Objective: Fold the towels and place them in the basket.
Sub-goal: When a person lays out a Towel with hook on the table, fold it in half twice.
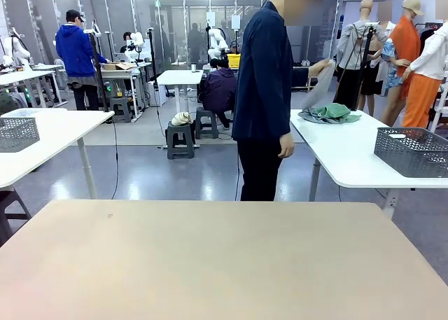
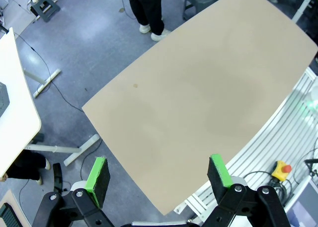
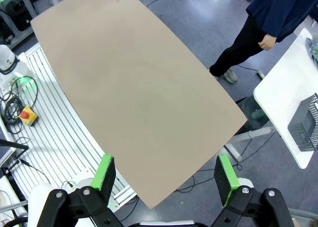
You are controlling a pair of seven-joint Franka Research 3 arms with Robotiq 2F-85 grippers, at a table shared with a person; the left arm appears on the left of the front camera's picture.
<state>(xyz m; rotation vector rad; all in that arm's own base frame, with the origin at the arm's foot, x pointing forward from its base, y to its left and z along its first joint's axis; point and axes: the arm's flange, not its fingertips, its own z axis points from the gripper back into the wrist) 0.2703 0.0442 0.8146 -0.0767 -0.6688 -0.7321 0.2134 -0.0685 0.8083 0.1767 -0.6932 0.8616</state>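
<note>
The green towel (image 1: 334, 111) lies crumpled on a grey cloth on the white side table (image 1: 350, 159) at the right, beyond my beige table (image 1: 224, 257). A person (image 1: 262, 89) stands at the far side and lifts a pale cloth (image 1: 320, 87) from that pile with one hand; I cannot tell whether it is a towel. The dark grey basket (image 1: 413, 152) stands on the same white table, and its corner (image 3: 305, 122) shows in the right wrist view. My left gripper (image 2: 158, 172) and right gripper (image 3: 165, 172) hang open high above the beige table, holding nothing.
A paler grey lattice basket (image 1: 17, 133) sits on another white table (image 1: 56, 134) at the left. Silver rails and a red stop button (image 3: 25, 115) lie along my side of the beige table. Stools and other workbenches stand farther back.
</note>
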